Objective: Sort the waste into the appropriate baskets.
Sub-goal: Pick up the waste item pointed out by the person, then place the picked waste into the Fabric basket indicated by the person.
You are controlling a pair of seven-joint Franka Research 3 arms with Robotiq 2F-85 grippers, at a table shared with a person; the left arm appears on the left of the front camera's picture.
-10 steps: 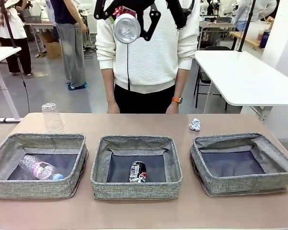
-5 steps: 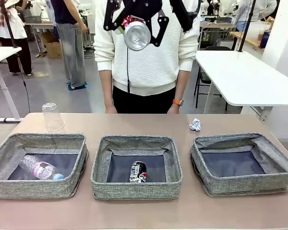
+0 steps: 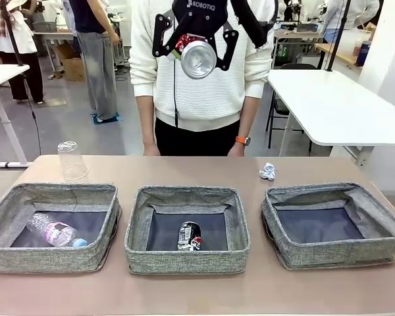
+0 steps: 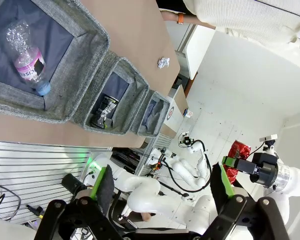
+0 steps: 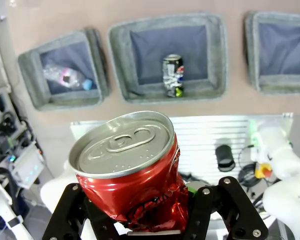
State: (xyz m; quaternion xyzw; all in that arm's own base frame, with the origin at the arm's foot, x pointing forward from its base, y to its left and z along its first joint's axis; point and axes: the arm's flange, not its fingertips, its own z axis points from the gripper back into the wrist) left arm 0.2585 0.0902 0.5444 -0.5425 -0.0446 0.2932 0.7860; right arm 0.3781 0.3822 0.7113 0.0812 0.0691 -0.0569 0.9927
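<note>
Right tool (image 3: 196, 55) grips dented red can (image 5: 135, 185); grey woven square baskets (image 3: 184, 260).

White arms (image 4: 291, 181), blk jaws w/ green pads (image 4: 98, 181), ROBOTIQ print (image 3: 199, 5).

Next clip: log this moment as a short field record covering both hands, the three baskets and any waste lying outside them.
right hand: shut on crushed red can, raised high above the table
left hand: open, holding nothing
left basket: clear plastic bottle lying inside
middle basket: crushed dark can inside
right basket: nothing seen inside
unsorted: clear plastic cup, upside down behind the left basket; crumpled paper ball behind the right basket
</note>
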